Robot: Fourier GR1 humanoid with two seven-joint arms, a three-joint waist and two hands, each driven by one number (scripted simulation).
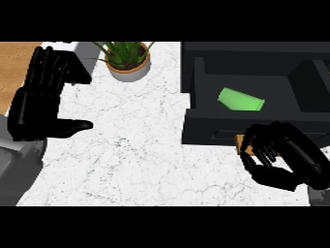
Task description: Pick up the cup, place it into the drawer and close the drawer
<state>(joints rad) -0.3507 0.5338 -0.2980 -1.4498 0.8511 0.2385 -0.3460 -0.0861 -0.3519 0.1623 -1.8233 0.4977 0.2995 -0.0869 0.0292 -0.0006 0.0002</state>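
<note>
White marble worktop carries an open drawer at right, green cup lying inside. Right hand, fingers curled and holding nothing, sits at the drawer front; an off-centre push could skew it. Left hand rests spread at left.

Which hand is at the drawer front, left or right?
The right hand, fingers curled against the front of the open black drawer holding the green cup. The left hand rests open at the counter's left edge, far from it.
</note>
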